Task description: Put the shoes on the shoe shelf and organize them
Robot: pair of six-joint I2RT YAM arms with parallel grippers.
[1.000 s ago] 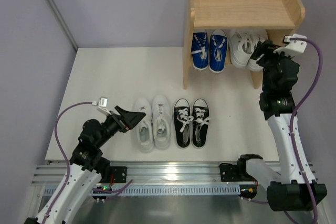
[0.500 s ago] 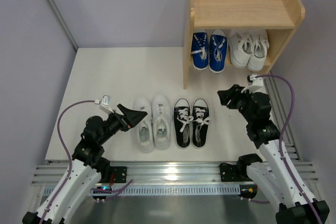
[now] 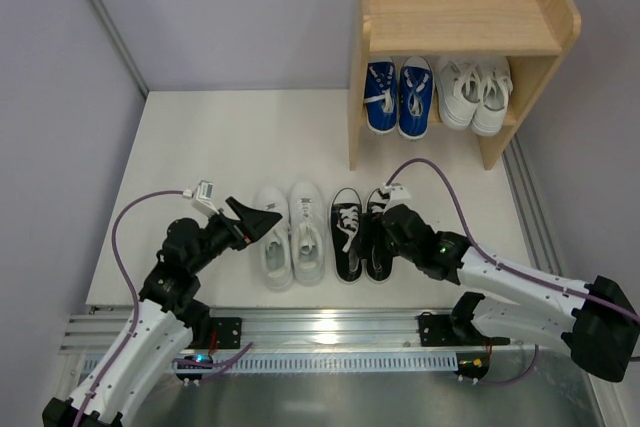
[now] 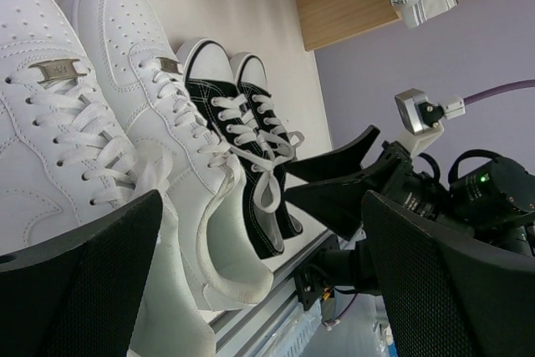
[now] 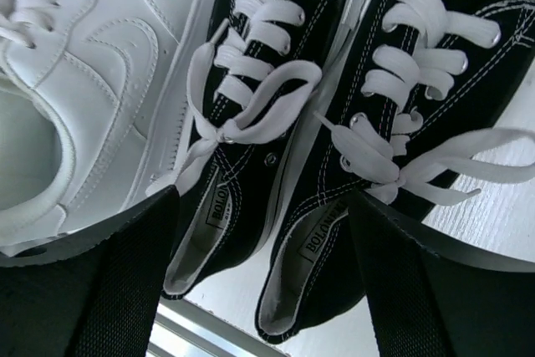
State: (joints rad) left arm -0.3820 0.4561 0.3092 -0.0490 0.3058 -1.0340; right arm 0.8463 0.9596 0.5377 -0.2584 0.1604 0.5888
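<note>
Two black sneakers point toes-first toward the shelf; left fingers and right fingers both spread

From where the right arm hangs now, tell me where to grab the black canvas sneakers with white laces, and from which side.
Probably pinch the touching inner heel collars of the black canvas sneakers with white laces, coming down from above. The pair stands upright side by side, openings up, so one finger of the open right claw could drop into each shoe.
</note>
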